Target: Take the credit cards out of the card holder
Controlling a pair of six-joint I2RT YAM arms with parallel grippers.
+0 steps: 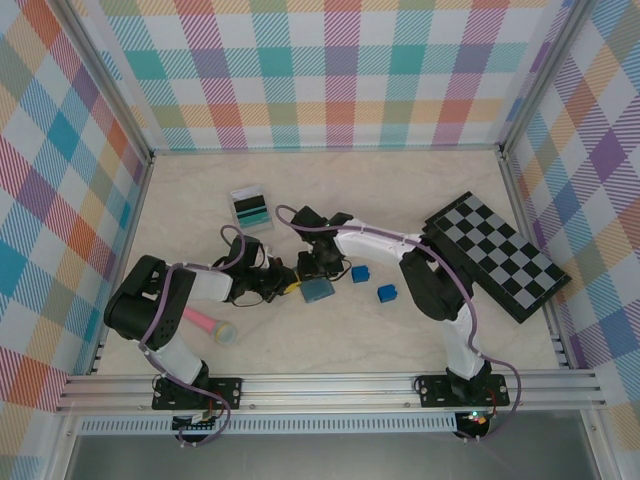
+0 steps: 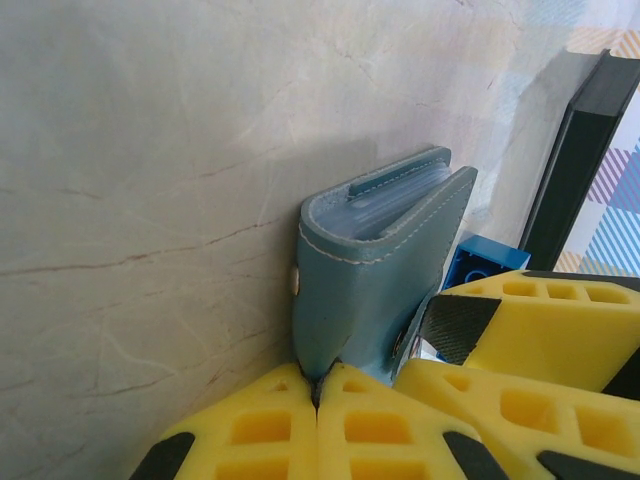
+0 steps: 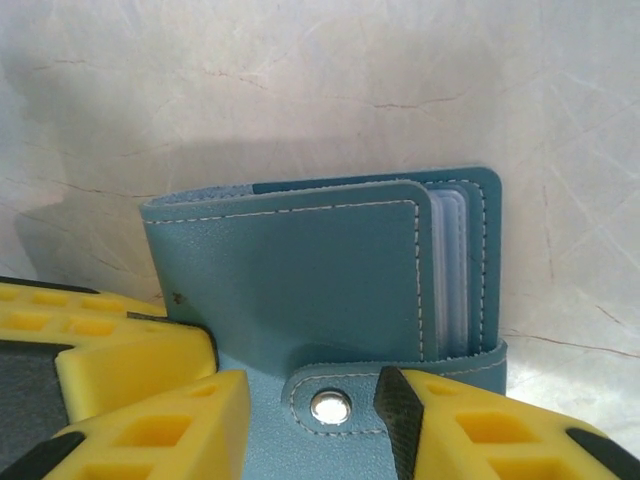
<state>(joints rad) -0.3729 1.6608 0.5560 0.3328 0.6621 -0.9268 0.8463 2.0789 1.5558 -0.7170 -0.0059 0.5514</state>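
Left wrist camera had my left gripper point(image 2: 318, 388) nearest. Its two yellow fingers point(image 2: 250, 430) were pressed together, with the lower corner of the card holder point(image 2: 370, 270) pinched in the seam between them. Seen end-on from there, the slate-blue panels gaped a little around pale sleeves. Just to the right sat my right gripper point(image 2: 428, 335), then a blue cube point(image 2: 488, 262), then the dark edge of the checkerboard point(image 2: 575, 150).

Right wrist camera gave what that angle hid: the holder's stitched flat face and, nearest the lens, the strap with its silver snap point(image 3: 330, 407). My right jaws stood partly apart with that strap between them, and the black pad point(image 3: 395, 410) touched it. Whether they truly clamped it I could not tell.

Top external camera added the layout. A pink stick point(image 1: 208, 324) lay by my left arm. The holder sat on the middle of the table point(image 1: 330, 350) where both grippers met, with a second blue cube point(image 1: 386, 293) off to its right. Farther back, a clear box with black and teal contents lay well apart from the holder.
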